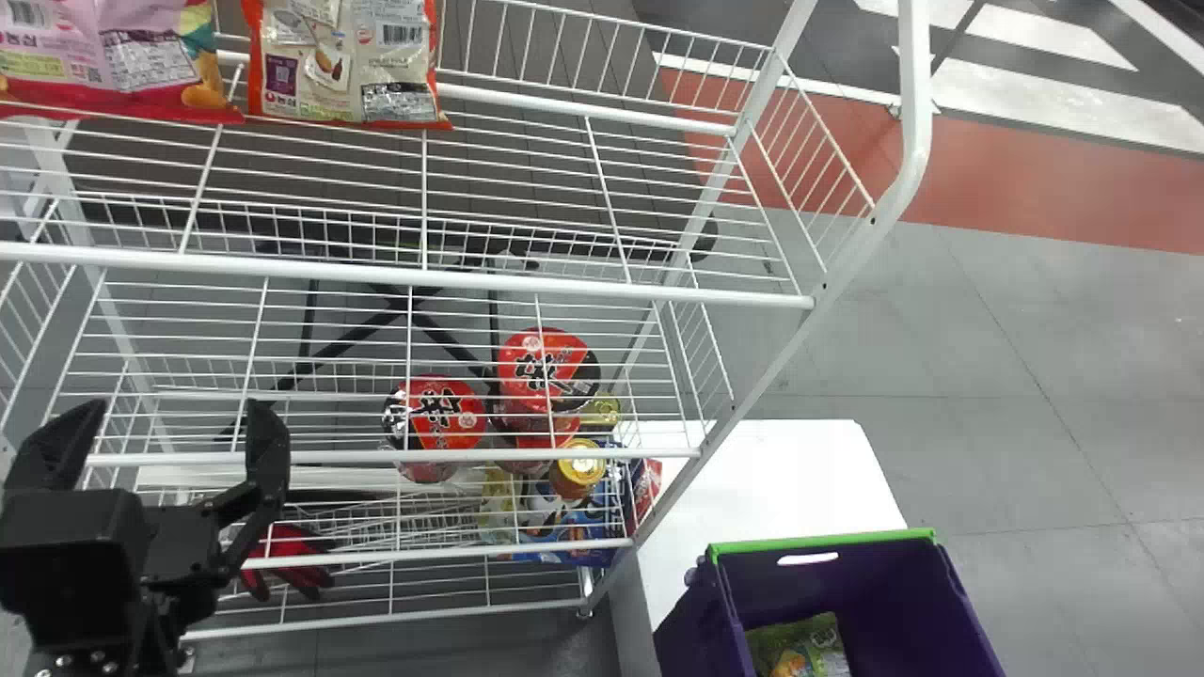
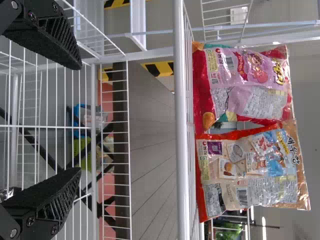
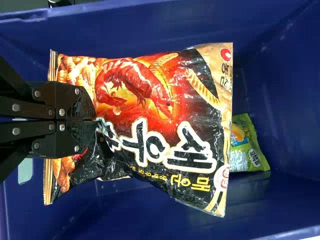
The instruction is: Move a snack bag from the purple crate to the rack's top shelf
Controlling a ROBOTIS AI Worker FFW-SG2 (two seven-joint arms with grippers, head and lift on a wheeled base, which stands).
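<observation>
At the lower left of the head view my left gripper (image 1: 174, 437) is parked before the rack (image 1: 527, 291), its two fingers wide apart; the left wrist view also has this left gripper (image 2: 79, 118), nothing between its fingers. In the right wrist view, the right gripper (image 3: 95, 120) has its fingers together on the black and orange snack bag (image 3: 150, 115), pinching it near one end. Around that bag are the walls of the purple crate (image 3: 150, 25). The crate (image 1: 818, 542) stands at the head view's lower right.
Two snack bags, one pink (image 1: 103, 56) and one beige and red (image 1: 343, 61), occupy the top shelf's left part. Lower down are red cup noodles (image 1: 437, 414) and other packs. A green bag (image 3: 245, 145) lies in the crate, beside a white table (image 1: 771, 470).
</observation>
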